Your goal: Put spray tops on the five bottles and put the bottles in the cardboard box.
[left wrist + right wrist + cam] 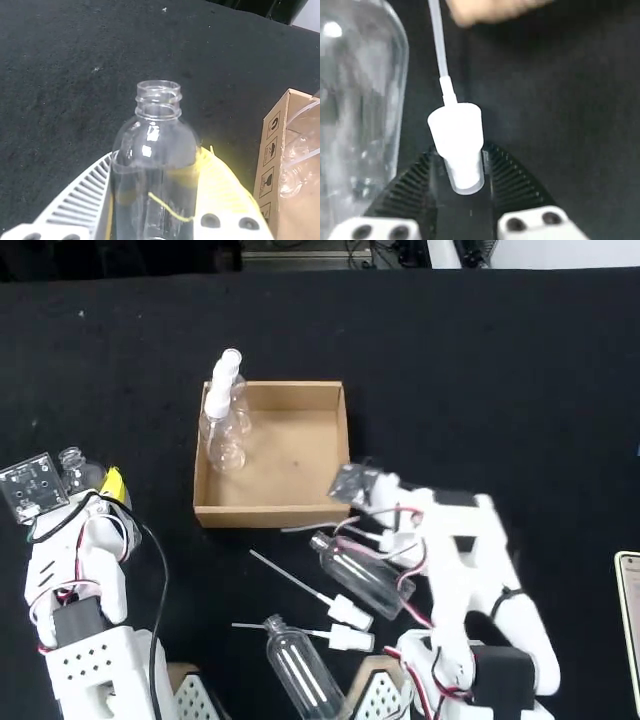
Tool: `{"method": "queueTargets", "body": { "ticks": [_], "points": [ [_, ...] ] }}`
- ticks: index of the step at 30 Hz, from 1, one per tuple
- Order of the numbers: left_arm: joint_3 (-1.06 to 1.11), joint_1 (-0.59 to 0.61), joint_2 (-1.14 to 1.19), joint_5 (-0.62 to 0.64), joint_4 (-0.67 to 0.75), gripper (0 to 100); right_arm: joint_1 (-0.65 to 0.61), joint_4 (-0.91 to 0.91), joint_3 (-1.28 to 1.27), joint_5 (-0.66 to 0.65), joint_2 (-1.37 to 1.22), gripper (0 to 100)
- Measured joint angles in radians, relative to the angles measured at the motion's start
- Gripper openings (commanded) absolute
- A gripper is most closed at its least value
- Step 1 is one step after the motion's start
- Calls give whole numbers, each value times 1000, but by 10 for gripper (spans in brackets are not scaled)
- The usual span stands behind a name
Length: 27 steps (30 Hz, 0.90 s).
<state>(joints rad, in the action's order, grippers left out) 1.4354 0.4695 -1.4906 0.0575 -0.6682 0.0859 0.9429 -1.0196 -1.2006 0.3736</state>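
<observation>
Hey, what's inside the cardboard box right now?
Two bottles with spray tops sit against the box's left wall. The nearer one covers the lower part of the farther one.

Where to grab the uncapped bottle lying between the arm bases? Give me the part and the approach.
Probably best: grip the bottle across its mid-body, straight down from above, closing across its width. It lies flat on its side, and this leaves the open neck free for a spray top.
</observation>
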Motion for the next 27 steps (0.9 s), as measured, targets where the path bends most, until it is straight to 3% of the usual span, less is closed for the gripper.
{"method": "queueTargets", "body": {
  "ticks": [9,16,21,27],
  "points": [
    [0,0,0,0,0,40,265,416,407,-184,0,18],
    [0,0,0,0,0,40,532,457,572,-207,0,18],
    [0,0,0,0,0,40,637,311,523,44,-48,18],
    [0,0,0,0,0,39,747,78,509,701,-284,25]
  ]
}}
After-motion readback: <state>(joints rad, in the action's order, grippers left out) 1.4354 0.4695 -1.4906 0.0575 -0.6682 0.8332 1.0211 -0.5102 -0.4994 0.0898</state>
